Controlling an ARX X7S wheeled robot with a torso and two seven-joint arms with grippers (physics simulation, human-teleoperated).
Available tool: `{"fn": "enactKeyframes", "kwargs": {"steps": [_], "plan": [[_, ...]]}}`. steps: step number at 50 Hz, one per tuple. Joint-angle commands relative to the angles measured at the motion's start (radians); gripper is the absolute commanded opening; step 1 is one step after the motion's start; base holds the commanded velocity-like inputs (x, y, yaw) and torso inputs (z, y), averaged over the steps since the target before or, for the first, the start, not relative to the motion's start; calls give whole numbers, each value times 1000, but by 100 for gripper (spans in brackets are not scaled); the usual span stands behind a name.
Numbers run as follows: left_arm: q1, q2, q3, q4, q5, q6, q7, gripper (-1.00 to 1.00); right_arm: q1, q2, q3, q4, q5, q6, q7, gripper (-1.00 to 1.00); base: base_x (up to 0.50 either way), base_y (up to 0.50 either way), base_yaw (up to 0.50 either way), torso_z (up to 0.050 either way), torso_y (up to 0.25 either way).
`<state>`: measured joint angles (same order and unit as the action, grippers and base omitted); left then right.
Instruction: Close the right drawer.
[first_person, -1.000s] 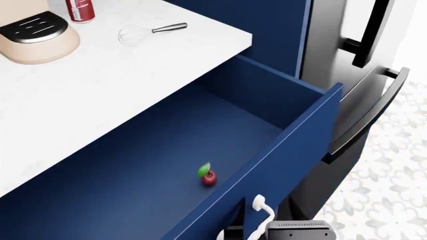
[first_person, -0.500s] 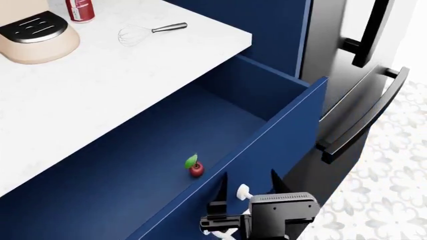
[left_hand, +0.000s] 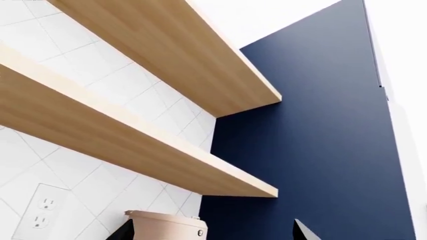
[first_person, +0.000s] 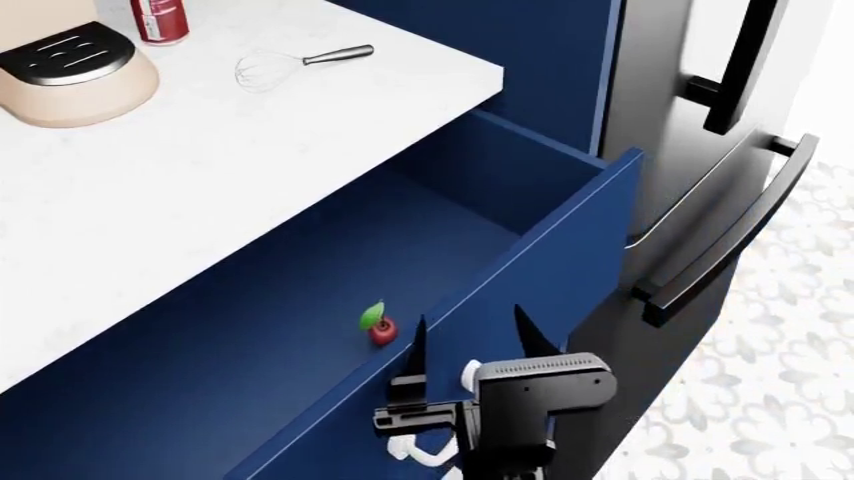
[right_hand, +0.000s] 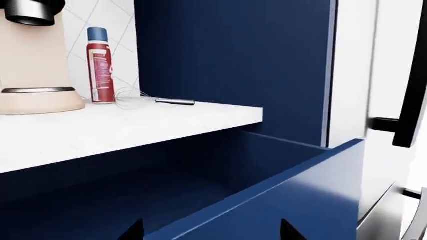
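Drawer (first_person: 534, 290) part open — closing unfinished. Right claw (first_person: 470, 338) spread wide against front panel at 6 o'clock, gripping nothing. Left claw open.

Right gripper (first_person: 470, 345) was matte black, with two tapered, pointed fingers (first_person: 418, 345) on a boxy, ribbed-top housing. Left gripper showed only dark fingertips (left_hand: 303, 231).

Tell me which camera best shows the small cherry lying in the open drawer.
The head view: the cherry lies in plain sight on the right drawer floor, near the front panel. The right wrist view sees the drawer's dark interior and front edge but no cherry; the left wrist view faces shelves and wall.
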<state>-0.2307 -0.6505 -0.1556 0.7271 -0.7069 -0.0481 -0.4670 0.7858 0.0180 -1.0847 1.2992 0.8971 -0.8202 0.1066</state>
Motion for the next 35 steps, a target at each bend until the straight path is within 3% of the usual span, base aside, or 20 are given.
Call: {"fn": "enactKeyframes", "kwargs": {"steps": [1,4,9,13,16,21,27,29,35], "plan": [[9,-1,-2,-10,11,7,7,100,34,-18,-158,-31,56,-30,-8,100,0,0,0,0,0],[6,2,5,-8,11,6,6,100,49,-16,-168,-37,59,-39,3,100,0,0,0,0,0],[10,2,3,1,4,5,3,100,106,217,-271,-530,-87,86,327,100,0,0,0,0,2],[13,-3,-4,16,-10,1,-5,100,195,348,-314,-855,-179,214,495,100,0,0,0,0,0],[15,-5,-7,21,-16,0,-8,100,227,385,-321,-954,-207,259,544,100,0,0,0,0,0],[21,-15,-21,45,-41,-6,-19,100,442,521,-336,-1391,-294,528,708,100,0,0,0,0,0],[14,-24,-30,58,-63,-14,-31,100,711,588,-316,-1731,-295,848,791,100,0,0,0,0,0],[7,-28,-34,69,-79,-19,-41,100,870,602,-290,-1884,-247,1024,821,100,0,0,0,0,0],[5,-37,-36,93,-107,-27,-51,100,1107,602,-212,-2035,-82,1243,856,100,0,0,0,0,0]]}}
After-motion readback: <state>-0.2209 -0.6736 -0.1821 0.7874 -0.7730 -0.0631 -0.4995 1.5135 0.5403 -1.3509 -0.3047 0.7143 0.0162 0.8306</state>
